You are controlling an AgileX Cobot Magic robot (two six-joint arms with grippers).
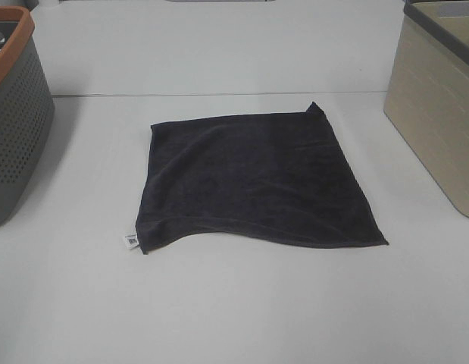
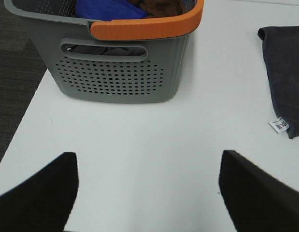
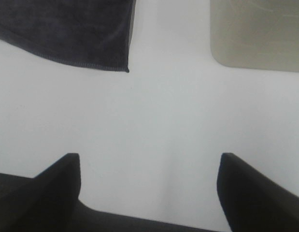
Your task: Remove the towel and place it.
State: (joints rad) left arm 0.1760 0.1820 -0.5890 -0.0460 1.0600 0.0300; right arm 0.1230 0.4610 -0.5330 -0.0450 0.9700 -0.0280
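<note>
Ahead of my left gripper (image 2: 148, 193), whose fingers are black, stands a grey basket (image 2: 121, 72) with a dotted grid of holes and an orange rim. Blue and brown cloth (image 2: 110, 8) shows inside it. Off to its side lies the charcoal-grey towel (image 1: 253, 182) with a white tag (image 2: 279, 125). Beyond my black right gripper (image 3: 148, 191), a beige bin (image 3: 258, 34) sits on the white table (image 1: 234, 303).

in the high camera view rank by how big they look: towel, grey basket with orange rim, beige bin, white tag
1. towel, largest.
2-3. grey basket with orange rim and beige bin: both cut off by the frame and look similar, so unranked.
4. white tag, smallest.
</note>
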